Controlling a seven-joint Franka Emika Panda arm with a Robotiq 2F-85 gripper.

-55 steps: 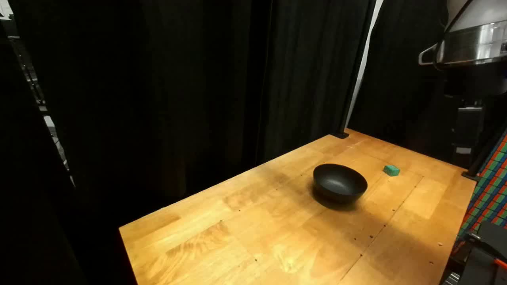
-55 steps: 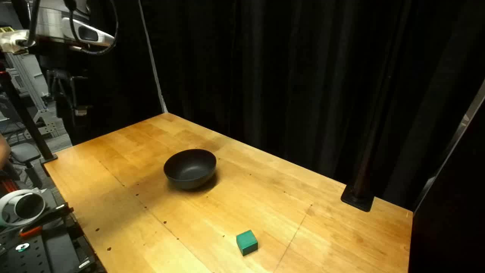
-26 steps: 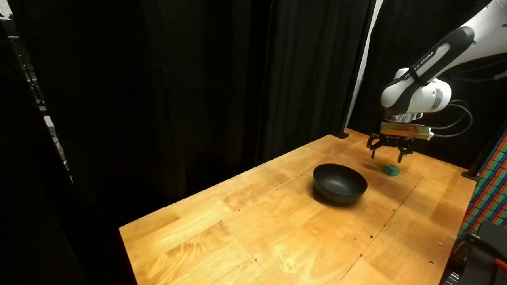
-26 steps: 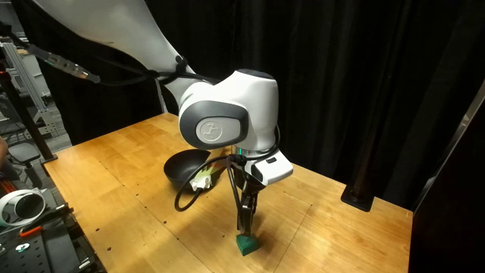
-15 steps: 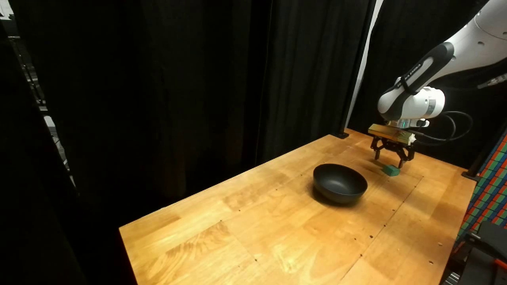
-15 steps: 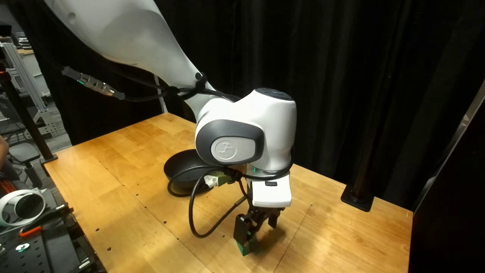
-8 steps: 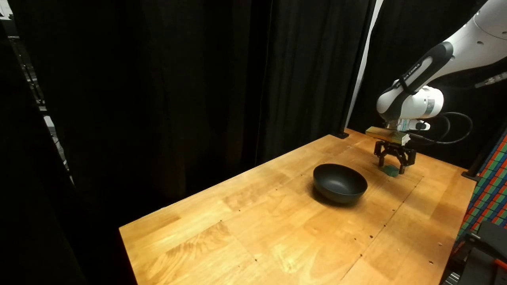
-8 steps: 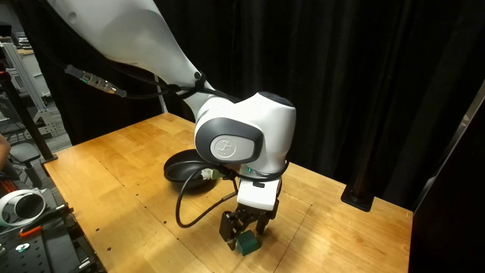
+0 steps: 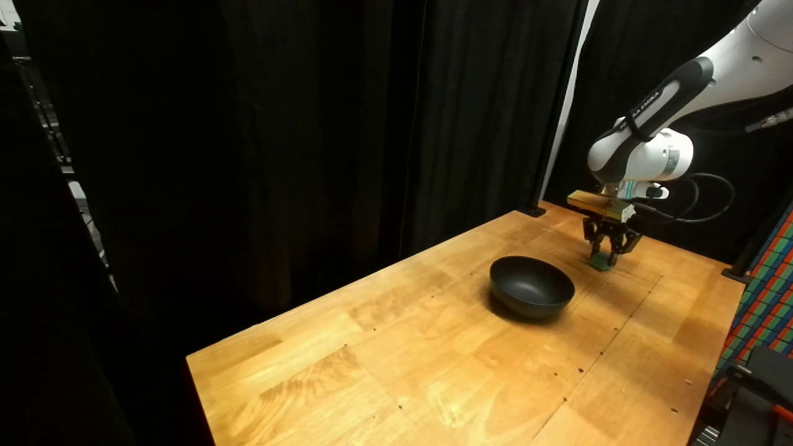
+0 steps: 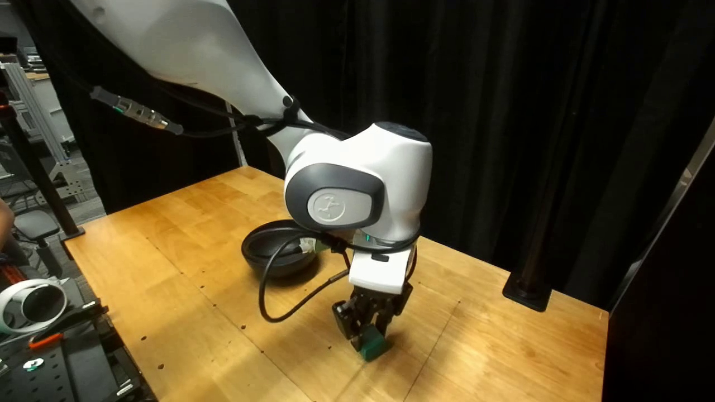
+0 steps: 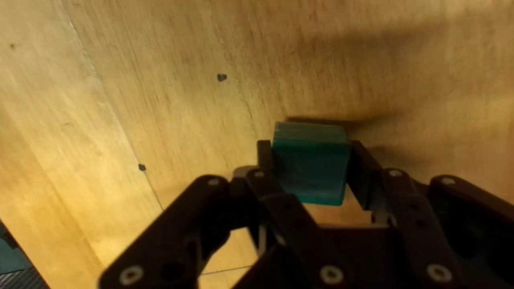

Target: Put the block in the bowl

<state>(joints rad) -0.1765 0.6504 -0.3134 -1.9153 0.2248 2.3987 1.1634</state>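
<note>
Some room between block [image 11: 312, 166] and bowl [image 9: 531, 289]

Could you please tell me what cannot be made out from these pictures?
Part of the bowl: hidden in an exterior view by the arm and its cable.
Gripped sides of the block: covered by the fingers in the wrist view.
The arm's upper part: cut off by the picture's edge in both exterior views.
What may be a person: mostly cut off by an exterior view's left edge.
</note>
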